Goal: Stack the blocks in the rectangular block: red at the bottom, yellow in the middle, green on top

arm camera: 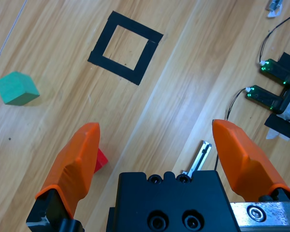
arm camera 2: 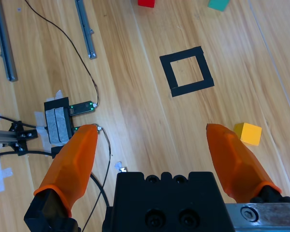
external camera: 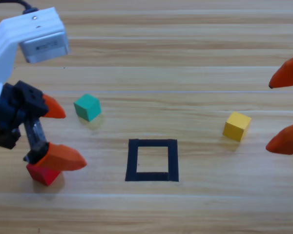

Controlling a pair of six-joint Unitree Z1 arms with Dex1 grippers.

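The left claw (external camera: 58,135) hangs spread wide above the red cube (external camera: 43,173) near the desk's (external camera: 200,209) front left corner. The black tape rectangle (external camera: 152,160) lies at centre front, hollow. The green cube (external camera: 87,107) sits left of centre, the yellow cube (external camera: 237,126) right, near the right claw (external camera: 285,107), spread at the right edge. No readable writing shows

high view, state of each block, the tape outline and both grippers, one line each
red cube: on the table, partly under the left gripper, not gripped
yellow cube: on the table, free
green cube: on the table, free
tape outline: empty
left gripper: open
right gripper: open, at the right edge
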